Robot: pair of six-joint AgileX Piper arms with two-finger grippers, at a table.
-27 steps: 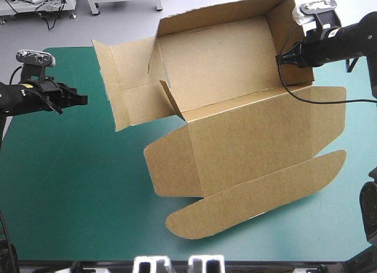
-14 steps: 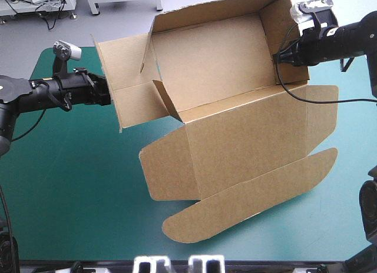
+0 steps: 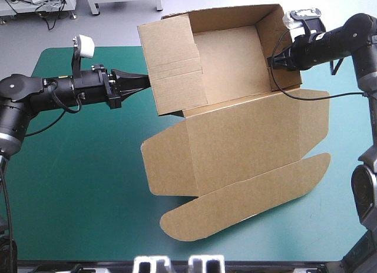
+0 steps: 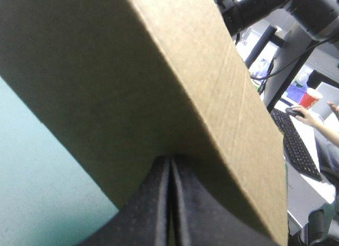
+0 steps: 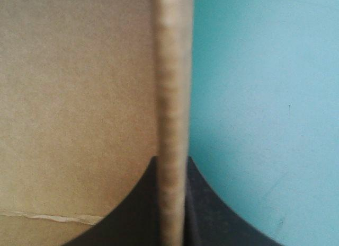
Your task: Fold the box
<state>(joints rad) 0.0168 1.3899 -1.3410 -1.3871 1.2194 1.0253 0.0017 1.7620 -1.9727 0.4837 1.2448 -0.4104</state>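
The brown box (image 3: pixel 235 132) lies mid-table with its tray part tipped up toward the far edge. Its long lid (image 3: pixel 247 140) and tuck flap (image 3: pixel 247 199) lie flat toward the front. The left end wall (image 3: pixel 174 64) stands folded up. My left gripper (image 3: pixel 145 80) is shut, its tip pressed against the outside of that wall; in the left wrist view the joined fingertips (image 4: pixel 170 164) touch the board (image 4: pixel 132 81). My right gripper (image 3: pixel 274 61) is shut on the right end wall. The board edge (image 5: pixel 172 97) runs between its fingers (image 5: pixel 172 174).
Bare teal-green cover (image 3: pixel 76 185) stretches left and front-left of the box, under my left arm. The box's raised back wall (image 3: pixel 227 14) reaches past the table's far edge. The lid's right corner (image 3: pixel 321 99) lies close to the right edge.
My left gripper has travelled right, from off the box to its left end. The left end flaps swung from spread outward to upright. The right gripper kept its hold and shifted slightly left.
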